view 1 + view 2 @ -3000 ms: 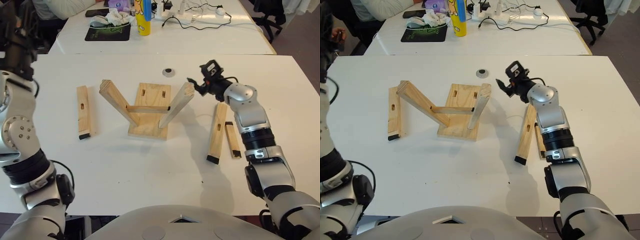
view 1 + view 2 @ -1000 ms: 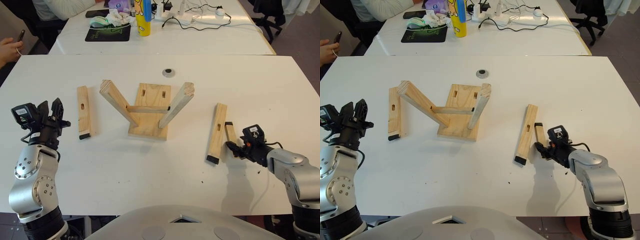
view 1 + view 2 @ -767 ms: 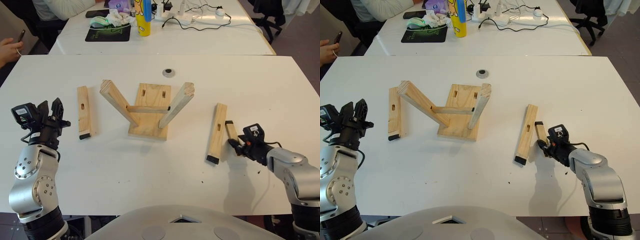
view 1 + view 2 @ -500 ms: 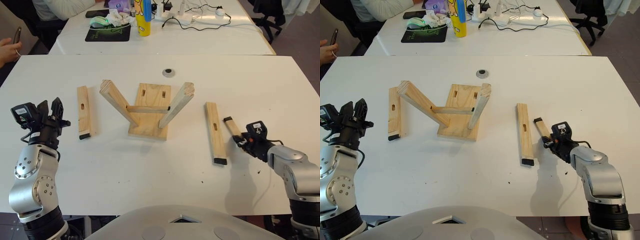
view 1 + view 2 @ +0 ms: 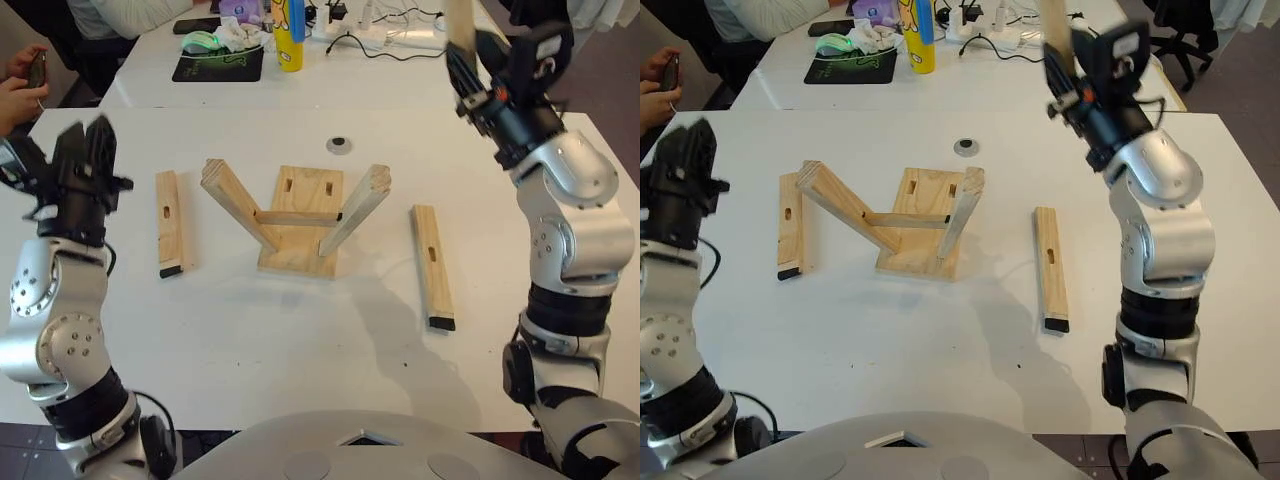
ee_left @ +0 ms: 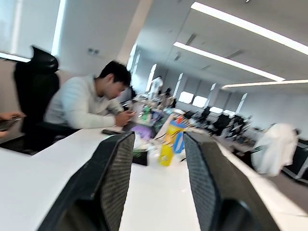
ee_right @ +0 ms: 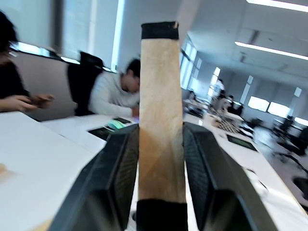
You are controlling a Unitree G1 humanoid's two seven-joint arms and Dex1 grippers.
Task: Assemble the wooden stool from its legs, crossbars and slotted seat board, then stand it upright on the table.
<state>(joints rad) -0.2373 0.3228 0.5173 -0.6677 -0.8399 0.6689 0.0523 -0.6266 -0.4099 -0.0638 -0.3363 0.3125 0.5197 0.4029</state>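
The slotted seat board (image 5: 298, 222) lies flat mid-table. Two legs (image 5: 238, 203) (image 5: 355, 208) lean out of it in a V, joined by a thin crossbar (image 5: 296, 216). One loose leg (image 5: 167, 222) lies to its left, another (image 5: 432, 265) to its right. My right gripper (image 5: 475, 70) is raised high over the table's far right, shut on a short crossbar (image 5: 458, 28) that points upward. The right wrist view has that crossbar (image 7: 161, 120) between the two fingers. My left gripper (image 5: 85, 140) is held up at the left edge, open with nothing in it (image 6: 154, 187).
A small round dark disc (image 5: 339, 146) sits behind the seat board. On the far table stand a yellow bottle (image 5: 288, 22), a dark mat (image 5: 215, 62) and cables (image 5: 395, 35). Bare tabletop stretches in front of the stool parts.
My right gripper has lifted the short crossbar off the table from beside the right leg, up high. The left arm is lower than at first. The right leg has turned a little; the other stool parts on the table stayed put.
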